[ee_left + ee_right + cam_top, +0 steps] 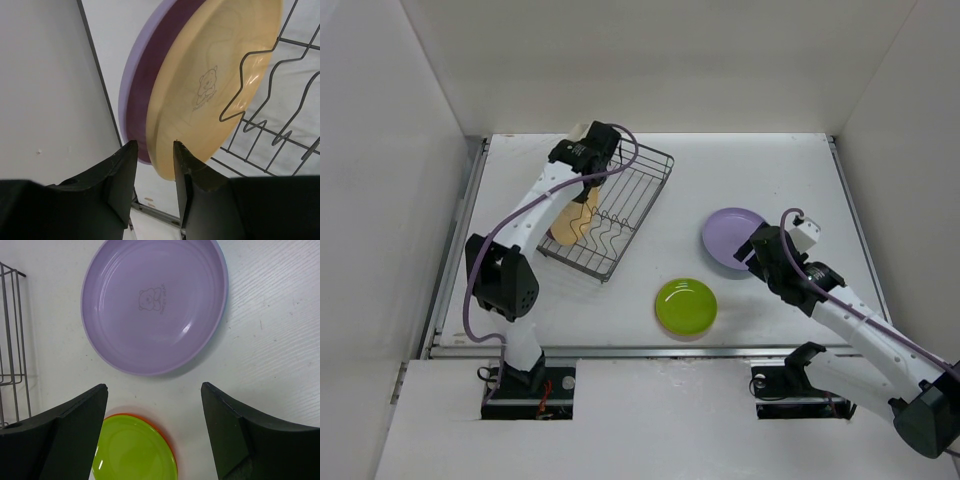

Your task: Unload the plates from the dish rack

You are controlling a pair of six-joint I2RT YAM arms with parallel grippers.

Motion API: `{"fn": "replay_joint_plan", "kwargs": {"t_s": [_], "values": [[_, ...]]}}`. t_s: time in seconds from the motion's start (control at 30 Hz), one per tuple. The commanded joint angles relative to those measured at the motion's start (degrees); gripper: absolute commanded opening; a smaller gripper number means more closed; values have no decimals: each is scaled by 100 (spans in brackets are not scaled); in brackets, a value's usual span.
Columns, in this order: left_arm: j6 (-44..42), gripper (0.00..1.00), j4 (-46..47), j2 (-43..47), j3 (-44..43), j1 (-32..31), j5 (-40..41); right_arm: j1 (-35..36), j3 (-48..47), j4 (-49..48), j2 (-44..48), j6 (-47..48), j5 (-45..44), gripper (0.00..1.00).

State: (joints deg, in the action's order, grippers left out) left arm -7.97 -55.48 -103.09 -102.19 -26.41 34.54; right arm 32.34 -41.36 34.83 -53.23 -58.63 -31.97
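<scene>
Left gripper (152, 145): fingers narrowly apart astride the rim of the upright tan-yellow round plastic plate (210, 85) in the dark grey wire dish rack (643, 220); whether they pinch it, I cannot tell.
Right gripper (154, 387): wide open, empty, over the lavender round plastic plate (155, 305) lying flat on the white table (280, 315).

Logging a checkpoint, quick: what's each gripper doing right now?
Left gripper: jaws narrow around the rim of the round tan-yellow plastic plate; clamped or not, cannot tell.
Right gripper: open, holding nothing.
</scene>
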Motion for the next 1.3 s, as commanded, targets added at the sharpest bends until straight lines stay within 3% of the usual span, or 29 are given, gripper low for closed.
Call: {"fn": "replay_joint_plan", "kwargs": {"t_s": [0.0,0.3,0.43,0.47,0.77,0.97,1.27], "values": [[102,31,99,34,59,75,8,45,6,-275,32,54,-3,81],[102,21,152,-290,112,180,-70,45,58,-328,-20,54,-3,81],[155,8,152,-405,112,233,-211,45,58,-275,-20,54,-3,81],[155,0,152,-405,112,285,-211,45,58,-275,-20,54,-3,81],[155,0,-32,324,-142,286,-273,45,6,-275,-20,106,50,81],[6,0,-261,833,-529,154,-764,45,-117,-161,32,221,103,81],[58,0,-727,948,-1286,22,-1107,45,-302,-518,347,992,558,81]]}}
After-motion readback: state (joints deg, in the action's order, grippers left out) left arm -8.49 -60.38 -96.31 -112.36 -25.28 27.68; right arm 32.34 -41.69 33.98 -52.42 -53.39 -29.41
